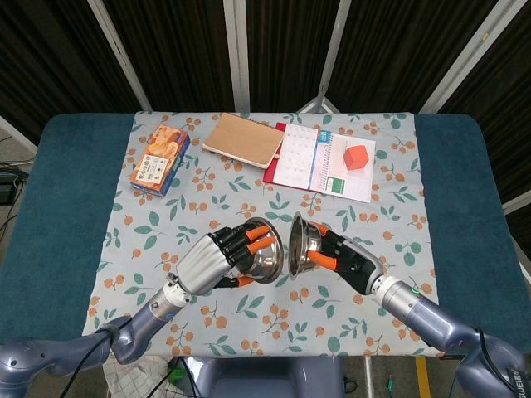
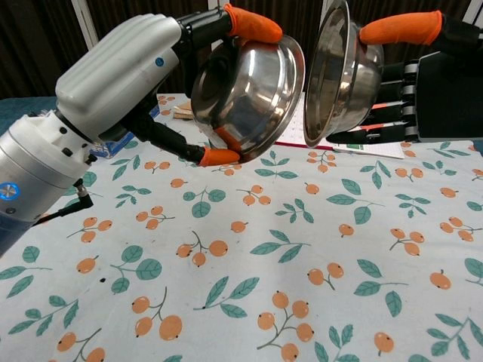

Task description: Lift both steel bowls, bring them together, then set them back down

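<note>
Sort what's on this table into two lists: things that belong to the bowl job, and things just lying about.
Part of the job:
left steel bowl, held up by the left hand
right steel bowl, held up by the right hand

Just lying about:
snack box
brown notebook
open planner
orange cube on the planner
floral tablecloth
</note>
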Motion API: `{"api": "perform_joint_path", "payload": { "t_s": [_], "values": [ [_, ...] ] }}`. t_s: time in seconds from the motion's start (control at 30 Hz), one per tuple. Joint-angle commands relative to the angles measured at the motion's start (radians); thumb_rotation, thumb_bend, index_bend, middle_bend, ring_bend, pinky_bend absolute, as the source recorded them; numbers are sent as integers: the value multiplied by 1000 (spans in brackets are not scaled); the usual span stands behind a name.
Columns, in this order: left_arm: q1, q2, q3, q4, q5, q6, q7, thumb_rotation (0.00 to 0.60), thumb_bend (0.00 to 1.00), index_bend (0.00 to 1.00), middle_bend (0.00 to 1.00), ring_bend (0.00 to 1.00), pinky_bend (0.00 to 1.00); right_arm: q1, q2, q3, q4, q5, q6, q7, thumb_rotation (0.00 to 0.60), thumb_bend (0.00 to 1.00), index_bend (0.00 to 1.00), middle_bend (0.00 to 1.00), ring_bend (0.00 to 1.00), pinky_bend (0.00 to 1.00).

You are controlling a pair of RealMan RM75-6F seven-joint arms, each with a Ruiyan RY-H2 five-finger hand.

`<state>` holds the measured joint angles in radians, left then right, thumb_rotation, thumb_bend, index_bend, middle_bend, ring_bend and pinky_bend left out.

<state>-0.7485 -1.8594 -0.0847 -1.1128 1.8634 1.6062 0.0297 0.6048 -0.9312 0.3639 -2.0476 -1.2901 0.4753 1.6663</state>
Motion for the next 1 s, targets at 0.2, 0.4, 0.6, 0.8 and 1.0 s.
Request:
{"api": "perform_joint_path", "payload": {
  "t_s": [0.2, 0.4, 0.6, 0.8, 1.0],
  "values": [
    [-15, -14, 2, -16, 25, 8, -10, 600, 185, 318, 432, 319, 544, 11, -5, 8, -80, 125, 19, -85, 600, 475, 974, 925, 777, 795],
    [-18, -18, 2, -15, 39, 23, -9, 600, 185, 317, 431, 318, 543, -1, 9, 18, -156, 168, 34, -129, 600, 475, 974, 925, 777, 795],
    [-12, -11, 9, -31, 48, 29, 12, 600, 185, 317, 430, 317, 543, -17, 37, 28, -217, 182, 47, -190, 600, 475, 973, 925, 777, 795],
    [-4, 7, 17, -68, 68, 47, 32, 600, 185, 317, 430, 317, 543, -35, 52, 33, -194, 221, 67, -224, 600, 476, 974, 925, 777, 795],
    [4, 39, 21, -125, 88, 58, 60, 600, 185, 317, 430, 317, 543, -53, 56, 52, -125, 238, 48, -216, 600, 475, 973, 925, 776, 795]
  ]
}}
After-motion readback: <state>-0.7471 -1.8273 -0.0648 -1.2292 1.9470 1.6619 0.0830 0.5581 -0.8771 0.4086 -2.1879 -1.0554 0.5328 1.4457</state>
